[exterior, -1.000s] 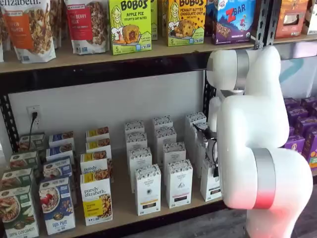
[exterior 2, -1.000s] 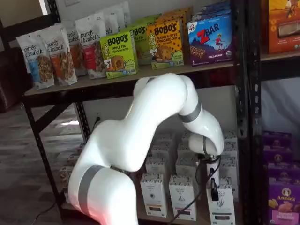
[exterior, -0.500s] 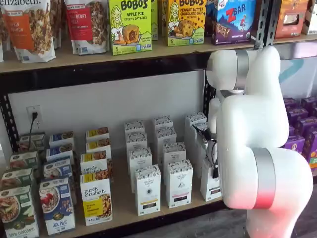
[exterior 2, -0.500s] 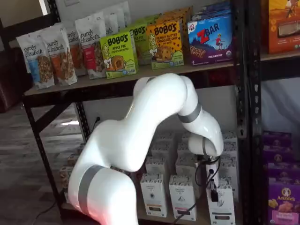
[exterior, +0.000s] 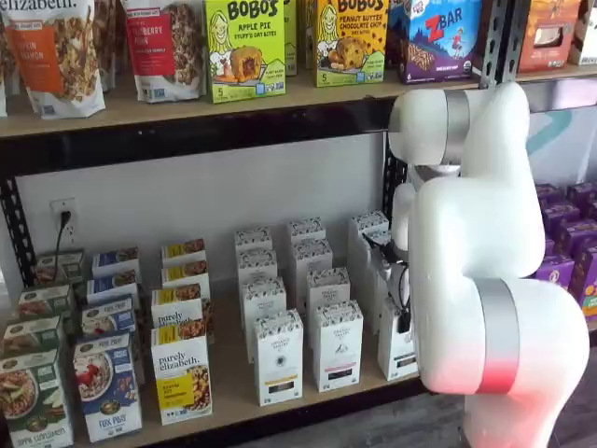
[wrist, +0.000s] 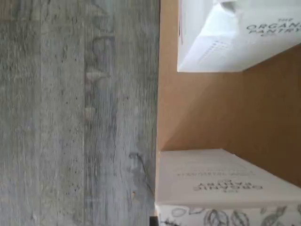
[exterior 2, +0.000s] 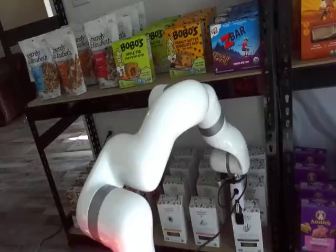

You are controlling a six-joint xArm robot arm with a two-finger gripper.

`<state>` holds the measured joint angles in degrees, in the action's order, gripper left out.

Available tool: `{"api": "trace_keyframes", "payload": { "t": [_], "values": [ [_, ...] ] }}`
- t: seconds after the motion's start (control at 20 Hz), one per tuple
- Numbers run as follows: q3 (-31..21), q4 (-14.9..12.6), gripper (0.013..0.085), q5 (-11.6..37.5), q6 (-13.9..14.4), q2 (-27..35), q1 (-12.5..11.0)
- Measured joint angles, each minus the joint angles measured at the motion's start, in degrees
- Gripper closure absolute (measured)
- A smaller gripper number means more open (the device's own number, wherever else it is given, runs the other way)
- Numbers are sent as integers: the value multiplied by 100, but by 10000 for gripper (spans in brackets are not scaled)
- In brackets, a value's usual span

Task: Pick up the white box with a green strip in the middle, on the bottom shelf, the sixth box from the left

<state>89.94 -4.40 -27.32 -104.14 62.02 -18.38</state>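
The white box (exterior: 395, 343) stands at the front right of the bottom shelf (exterior: 229, 397), half hidden by my arm. In a shelf view it shows more fully (exterior 2: 248, 233), with a speckled top and a strip low on its front. My gripper (exterior 2: 239, 212) hangs just in front of the box's upper part; it also shows in a shelf view (exterior: 403, 313). Only a black finger and cable show, side-on, so I cannot tell whether it is open. In the wrist view two white "Organic Pantry" cartons (wrist: 225, 37) (wrist: 216, 179) stand on the wood board (wrist: 211, 108).
Like white cartons (exterior: 336, 343) (exterior: 278, 355) stand in rows beside the target. Yellow-labelled "purely elizabeth" boxes (exterior: 182, 378) are further left. A black upright (exterior 2: 278, 131) is close on the right, with purple boxes (exterior 2: 317, 223) beyond. The grey floor (wrist: 70, 113) lies past the shelf edge.
My arm's elbow has risen slightly. The gripper has stayed at the white box's front, and no box has moved.
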Motion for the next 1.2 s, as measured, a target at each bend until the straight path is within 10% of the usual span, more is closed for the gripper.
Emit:
{"api": "trace_keyframes", "payload": {
  "t": [0.75,1.2],
  "values": [
    [-1895,-737,450,770,724,-1122,13],
    [-3854,-440,450,1164,585,-2681,142]
  ]
}}
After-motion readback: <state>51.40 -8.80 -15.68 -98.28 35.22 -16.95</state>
